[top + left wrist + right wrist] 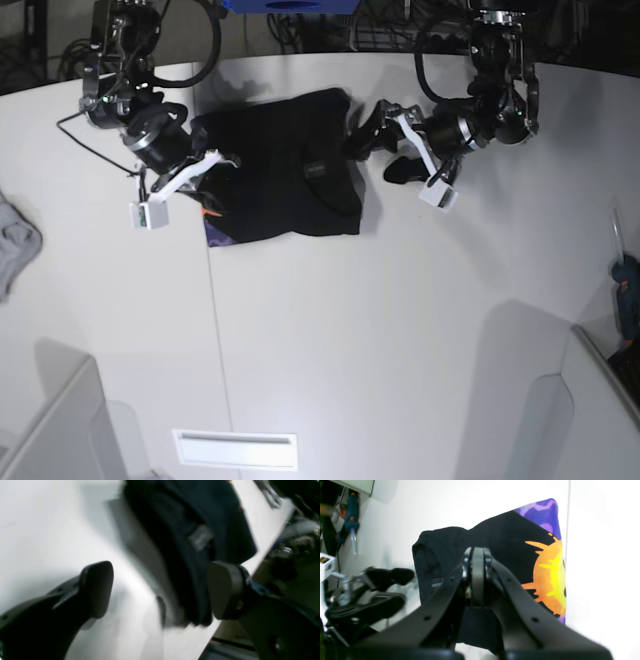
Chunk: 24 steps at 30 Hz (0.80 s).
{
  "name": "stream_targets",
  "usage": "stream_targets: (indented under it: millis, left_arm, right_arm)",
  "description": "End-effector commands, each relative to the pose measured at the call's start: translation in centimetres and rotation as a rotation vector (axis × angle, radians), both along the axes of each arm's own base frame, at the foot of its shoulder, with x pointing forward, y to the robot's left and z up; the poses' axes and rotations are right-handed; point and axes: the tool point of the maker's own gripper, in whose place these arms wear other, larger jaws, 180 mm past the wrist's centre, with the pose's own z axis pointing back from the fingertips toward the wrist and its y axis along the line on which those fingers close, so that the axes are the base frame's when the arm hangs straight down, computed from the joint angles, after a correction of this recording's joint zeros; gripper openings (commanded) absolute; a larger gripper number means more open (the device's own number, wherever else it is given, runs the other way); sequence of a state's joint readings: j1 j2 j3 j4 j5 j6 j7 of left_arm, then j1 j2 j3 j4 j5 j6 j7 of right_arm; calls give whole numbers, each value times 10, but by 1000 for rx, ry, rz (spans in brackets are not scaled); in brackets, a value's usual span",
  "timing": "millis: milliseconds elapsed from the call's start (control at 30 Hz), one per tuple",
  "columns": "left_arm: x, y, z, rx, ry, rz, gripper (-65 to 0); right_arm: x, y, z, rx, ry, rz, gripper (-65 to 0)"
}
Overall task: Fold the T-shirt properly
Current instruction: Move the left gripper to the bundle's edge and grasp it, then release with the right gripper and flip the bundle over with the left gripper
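Observation:
The black T-shirt (285,175) lies folded into a rough rectangle at the far middle of the white table (350,330). In the right wrist view its purple and orange sun print (550,572) faces up on the right side. My right gripper (477,555) is shut and hovers over the T-shirt (495,537); at the shirt's left edge, my right gripper (222,160) shows no cloth between its fingers. My left gripper (378,150) stands open beside the shirt's right edge. In the blurred left wrist view the left gripper (160,590) holds nothing, and the T-shirt (195,512) lies just past its fingertips.
A small light-grey cloth (15,245) lies at the table's left edge. A blue tool (625,290) sits off the right side. Cables and equipment crowd the far edge behind both arms. A seam (215,330) runs down the table.

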State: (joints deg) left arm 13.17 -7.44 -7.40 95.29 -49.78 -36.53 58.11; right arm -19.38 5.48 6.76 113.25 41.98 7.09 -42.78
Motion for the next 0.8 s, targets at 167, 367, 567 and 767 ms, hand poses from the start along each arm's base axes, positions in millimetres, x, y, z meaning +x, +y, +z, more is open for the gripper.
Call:
stream_targets:
  millis: [167, 367, 567, 767]
  left_arm:
    - [13, -32, -8, -104, 39, -15, -86]
    - [10, -43, -21, -129, 91, -7, -86]
    - [21, -52, -19, -122, 129, 13, -86]
    - [23, -68, -31, -113, 199, -13, -87]
  right_arm:
    - [3, 9, 17, 1, -97, 79, -650]
    - [0, -10, 14, -18, -92, 35, -650]
    - [1, -28, 13, -37, -89, -15, -650]
    - [-4, -30, 9, -39, -76, -19, -650]
